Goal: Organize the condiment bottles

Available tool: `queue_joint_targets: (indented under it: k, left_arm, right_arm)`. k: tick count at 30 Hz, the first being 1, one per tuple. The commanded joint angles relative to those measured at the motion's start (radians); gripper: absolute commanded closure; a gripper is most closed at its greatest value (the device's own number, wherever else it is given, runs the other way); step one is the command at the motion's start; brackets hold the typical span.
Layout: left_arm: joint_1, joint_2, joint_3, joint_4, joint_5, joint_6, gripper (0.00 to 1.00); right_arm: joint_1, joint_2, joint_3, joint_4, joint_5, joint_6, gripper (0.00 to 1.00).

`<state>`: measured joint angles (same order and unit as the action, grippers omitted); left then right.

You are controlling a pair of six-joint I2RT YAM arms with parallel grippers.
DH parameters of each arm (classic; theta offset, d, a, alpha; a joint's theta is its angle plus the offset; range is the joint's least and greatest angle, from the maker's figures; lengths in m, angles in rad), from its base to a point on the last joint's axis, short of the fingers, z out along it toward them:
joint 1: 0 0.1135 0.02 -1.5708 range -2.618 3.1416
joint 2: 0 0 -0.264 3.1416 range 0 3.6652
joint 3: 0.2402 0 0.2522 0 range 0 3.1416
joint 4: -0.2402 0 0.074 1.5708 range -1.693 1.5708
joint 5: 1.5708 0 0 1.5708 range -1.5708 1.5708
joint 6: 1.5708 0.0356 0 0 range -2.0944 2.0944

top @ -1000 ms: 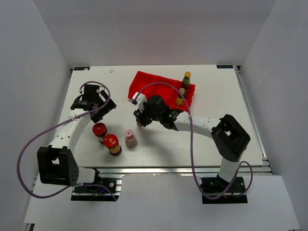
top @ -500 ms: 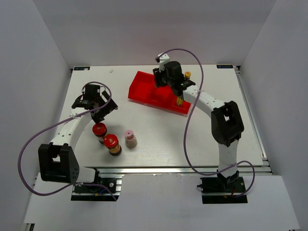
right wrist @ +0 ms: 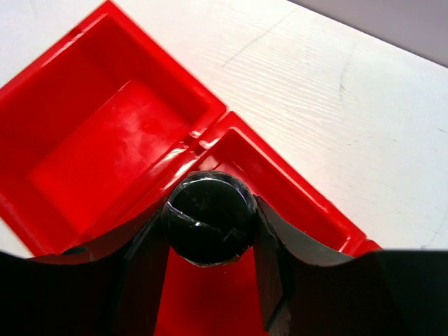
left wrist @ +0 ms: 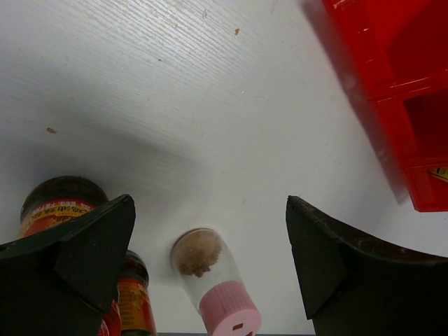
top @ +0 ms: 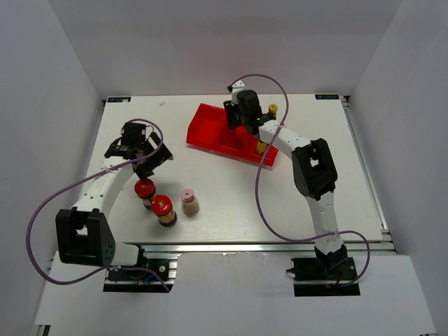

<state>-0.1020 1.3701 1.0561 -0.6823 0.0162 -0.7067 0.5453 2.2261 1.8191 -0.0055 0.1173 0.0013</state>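
Right hand [top: 240, 119] clamps the dark-capped bottle [right wrist: 208, 215] over the red tray [right wrist: 105, 150]. It looks mid-placement; next, lower it squarely into a compartment, then release.

overhead wide, wrist views close, sharing tray [top: 206, 130]
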Motion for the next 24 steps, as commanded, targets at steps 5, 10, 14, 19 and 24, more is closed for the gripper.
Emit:
queue_joint_targets:
  k: [5,10,14,19,24]
  left_arm:
    - [-0.001,-0.008,0.018,-0.006,0.018,0.012,0.02]
    - [-0.001,-0.009,0.018,-0.010,0.019,0.013,0.02]
    - [-0.001,-0.002,0.010,-0.013,0.024,0.013,0.02]
    - [0.001,0.003,0.005,-0.025,0.019,0.010,0.02]
    - [-0.001,-0.026,0.013,-0.016,0.042,0.016,0.02]
  right_arm:
    - [-0.019,0.044,0.071,0.041,0.044,0.045,0.71]
    - [-0.021,0.081,0.118,0.007,0.061,0.034,0.65]
    - [-0.021,0.083,0.111,0.007,0.079,0.032,0.55]
    - [-0.019,0.063,0.100,0.007,0.087,0.032,0.29]
    - [-0.019,0.000,0.043,-0.005,0.047,0.029,0.11]
